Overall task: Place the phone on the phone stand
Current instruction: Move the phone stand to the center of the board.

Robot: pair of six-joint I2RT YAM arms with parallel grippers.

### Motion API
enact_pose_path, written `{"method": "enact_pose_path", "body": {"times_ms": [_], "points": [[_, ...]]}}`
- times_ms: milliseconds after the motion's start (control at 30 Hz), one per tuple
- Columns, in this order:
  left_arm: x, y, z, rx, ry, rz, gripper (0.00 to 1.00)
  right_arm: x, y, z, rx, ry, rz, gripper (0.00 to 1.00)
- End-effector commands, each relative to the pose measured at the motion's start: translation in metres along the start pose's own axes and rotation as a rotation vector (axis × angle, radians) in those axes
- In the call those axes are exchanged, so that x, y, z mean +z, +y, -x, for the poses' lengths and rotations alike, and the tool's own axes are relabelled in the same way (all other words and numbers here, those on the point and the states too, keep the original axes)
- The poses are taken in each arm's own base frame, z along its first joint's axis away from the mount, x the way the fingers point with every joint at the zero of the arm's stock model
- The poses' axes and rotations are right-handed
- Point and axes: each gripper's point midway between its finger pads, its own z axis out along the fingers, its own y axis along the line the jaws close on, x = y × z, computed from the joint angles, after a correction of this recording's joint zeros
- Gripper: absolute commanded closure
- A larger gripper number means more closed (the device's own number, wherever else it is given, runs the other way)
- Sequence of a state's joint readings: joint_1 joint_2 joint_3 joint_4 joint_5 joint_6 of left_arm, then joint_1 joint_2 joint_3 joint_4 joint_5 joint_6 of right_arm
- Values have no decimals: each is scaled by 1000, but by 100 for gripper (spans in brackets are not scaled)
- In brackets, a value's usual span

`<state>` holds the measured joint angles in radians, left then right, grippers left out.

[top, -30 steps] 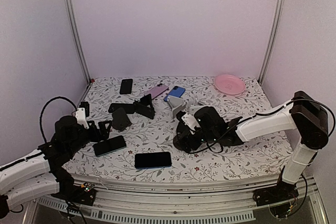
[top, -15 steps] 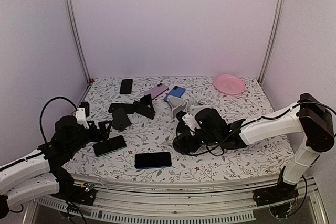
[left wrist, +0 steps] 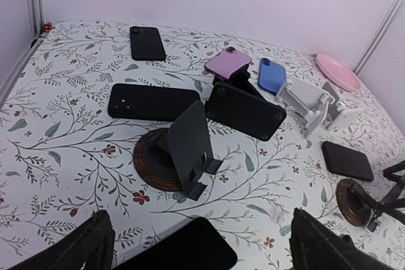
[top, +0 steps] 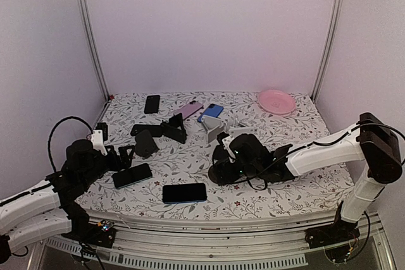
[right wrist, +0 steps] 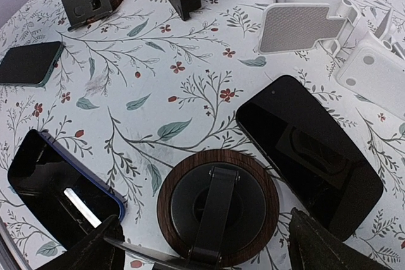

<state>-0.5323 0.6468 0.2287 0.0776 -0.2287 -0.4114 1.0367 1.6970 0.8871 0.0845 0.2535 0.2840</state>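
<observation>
Fingers spread wide on the right gripper [right wrist: 202,248], and it's hovering right above the phone stand [right wrist: 217,207] with the round wooden base. Nothing gripped there. The black phone [right wrist: 310,156] lies flat on the flowered table [right wrist: 190,93], just beside that base. A blue-edged phone [right wrist: 63,188] lies flat on the stand's other side. Over to the left gripper [left wrist: 197,238]: well above the table, fingers wide as well, empty. A dark phone [left wrist: 183,254] lies flat near its tips, with another stand [left wrist: 183,150] just beyond.
</observation>
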Motion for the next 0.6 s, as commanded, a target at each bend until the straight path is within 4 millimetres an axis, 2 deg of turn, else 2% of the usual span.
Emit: {"method": "enact_pose_path", "body": {"times_ms": [0,200,367,467,567], "points": [[0,-5,2,12,-14,-21,3,2,3,-1,35,4,-71,11],[0,-5,2,12,-16,-19,3,13,9,-1,59,23,-76,12],[0,-5,2,12,-17,-19,3,10,-3,1,100,18,-153,16],[0,-4,2,11,-18,-18,3,4,-7,6,124,13,-175,23],[0,-5,3,11,-18,-19,3,-3,-8,11,137,5,-175,35]]}}
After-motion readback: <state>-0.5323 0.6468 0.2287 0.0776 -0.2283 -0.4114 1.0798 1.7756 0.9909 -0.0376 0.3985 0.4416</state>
